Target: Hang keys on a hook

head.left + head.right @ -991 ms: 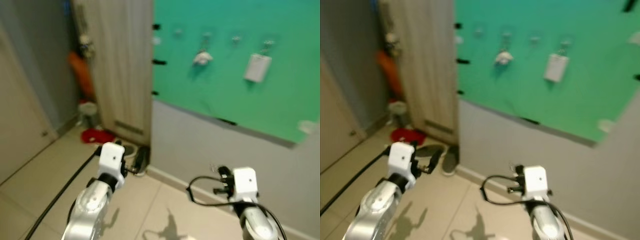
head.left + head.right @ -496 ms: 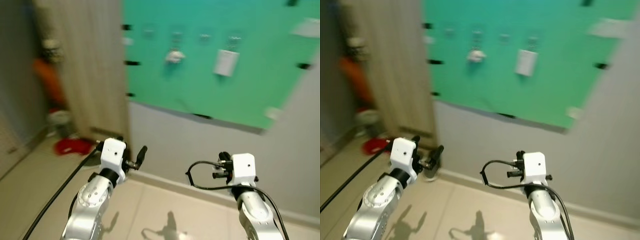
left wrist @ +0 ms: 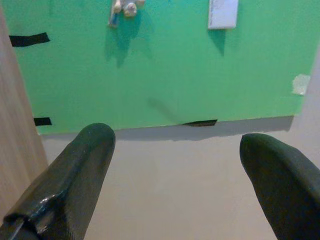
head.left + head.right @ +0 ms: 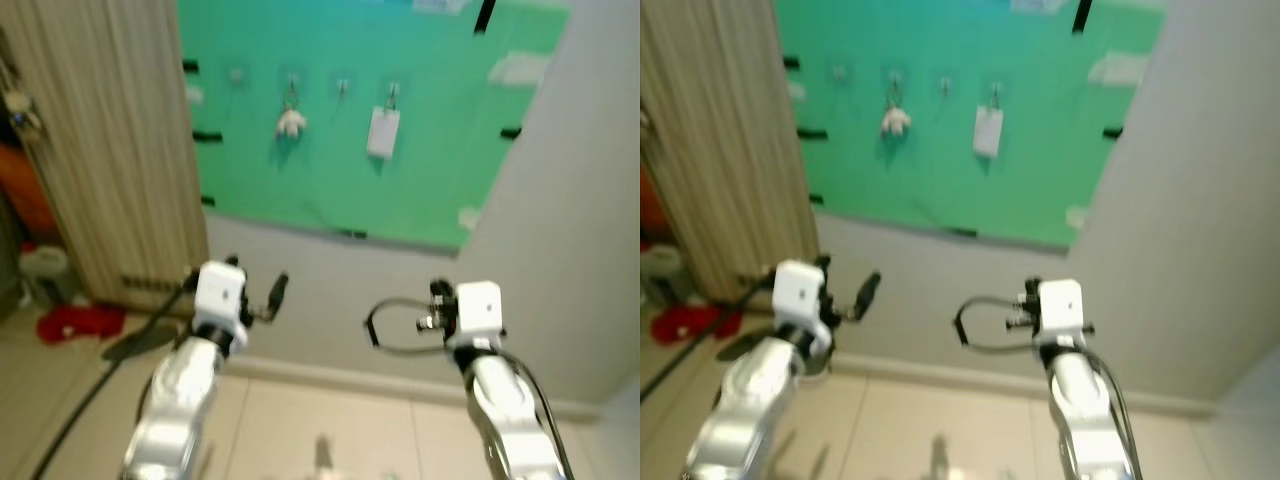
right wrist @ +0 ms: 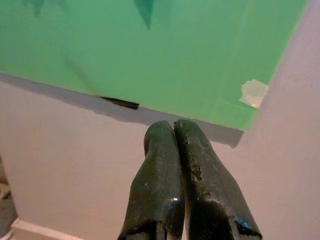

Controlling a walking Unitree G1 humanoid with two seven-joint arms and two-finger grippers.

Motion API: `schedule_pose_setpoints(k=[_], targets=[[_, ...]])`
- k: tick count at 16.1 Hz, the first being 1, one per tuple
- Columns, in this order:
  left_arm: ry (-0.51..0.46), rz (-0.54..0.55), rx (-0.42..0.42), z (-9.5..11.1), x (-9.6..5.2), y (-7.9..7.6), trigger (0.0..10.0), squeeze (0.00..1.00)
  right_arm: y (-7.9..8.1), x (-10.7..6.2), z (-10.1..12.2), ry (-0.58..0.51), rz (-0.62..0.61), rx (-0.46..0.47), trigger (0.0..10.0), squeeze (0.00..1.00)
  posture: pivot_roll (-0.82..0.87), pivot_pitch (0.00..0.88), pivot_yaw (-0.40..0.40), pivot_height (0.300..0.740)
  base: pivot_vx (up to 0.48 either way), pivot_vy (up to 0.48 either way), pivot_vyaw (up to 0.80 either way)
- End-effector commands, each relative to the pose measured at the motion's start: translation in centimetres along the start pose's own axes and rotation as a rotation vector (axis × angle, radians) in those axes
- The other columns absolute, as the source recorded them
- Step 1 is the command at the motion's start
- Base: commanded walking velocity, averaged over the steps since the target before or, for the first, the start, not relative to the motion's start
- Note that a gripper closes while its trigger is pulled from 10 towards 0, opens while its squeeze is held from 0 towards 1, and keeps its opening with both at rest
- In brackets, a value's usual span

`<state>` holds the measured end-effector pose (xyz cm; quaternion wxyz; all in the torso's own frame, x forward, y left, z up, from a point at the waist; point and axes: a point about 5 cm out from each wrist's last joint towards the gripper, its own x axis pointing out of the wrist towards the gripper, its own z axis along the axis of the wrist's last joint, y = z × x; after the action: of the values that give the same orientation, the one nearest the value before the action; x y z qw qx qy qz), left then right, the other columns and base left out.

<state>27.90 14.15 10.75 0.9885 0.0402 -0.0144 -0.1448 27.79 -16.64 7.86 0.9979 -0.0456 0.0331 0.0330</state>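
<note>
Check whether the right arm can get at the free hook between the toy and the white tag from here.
Probably not yet. The free hook sits high on the green board, while the right end effector, fingers shut, points at the board's lower edge. Nothing blocks the way; it likely needs to step closer and raise the arm.

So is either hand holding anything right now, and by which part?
Nothing visible: the left hand is open and empty, and the right hand has its fingers pressed together with nothing seen between them.

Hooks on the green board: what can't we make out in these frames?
- Hooks: left eye view, motion blur; shapes unclear.
- White charm: too small and blurred to identify.
- White tag: left wrist view, top cut off by the edge.
- Keys: right hand closed, nothing visible between its fingers.
</note>
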Motion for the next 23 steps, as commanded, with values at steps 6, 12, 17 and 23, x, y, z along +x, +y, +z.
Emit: schedule_pose_setpoints(k=[6,12,17,23], targets=[[-0.001,-0.028,0.012,0.1,0.4,-0.4,10.0,0.0,0.4,0.2,0.3,-0.024,0.017,0.004,0.0,0.1,-0.03,0.0,-0.041,0.732,0.438,0.0,0.0],[-0.006,-0.031,0.015,0.3,0.5,-0.4,10.0,0.0,0.5,0.4,0.4,-0.03,0.024,0.008,0.0,0.1,-0.02,0.0,-0.042,0.732,0.446,0.0,0.0],[-0.015,-0.021,0.006,0.4,0.4,-0.4,10.0,0.0,1.2,0.6,0.7,-0.012,0.116,0.037,0.0,0.09,-0.02,0.0,-0.042,0.732,0.45,0.0,0.0],[-0.033,-0.017,-0.009,1.0,1.1,-0.2,10.0,0.0,1.0,2.2,6.9,-0.041,0.551,0.268,0.0,0.0,-0.03,0.0,-0.031,0.732,0.0,0.0,0.0]])
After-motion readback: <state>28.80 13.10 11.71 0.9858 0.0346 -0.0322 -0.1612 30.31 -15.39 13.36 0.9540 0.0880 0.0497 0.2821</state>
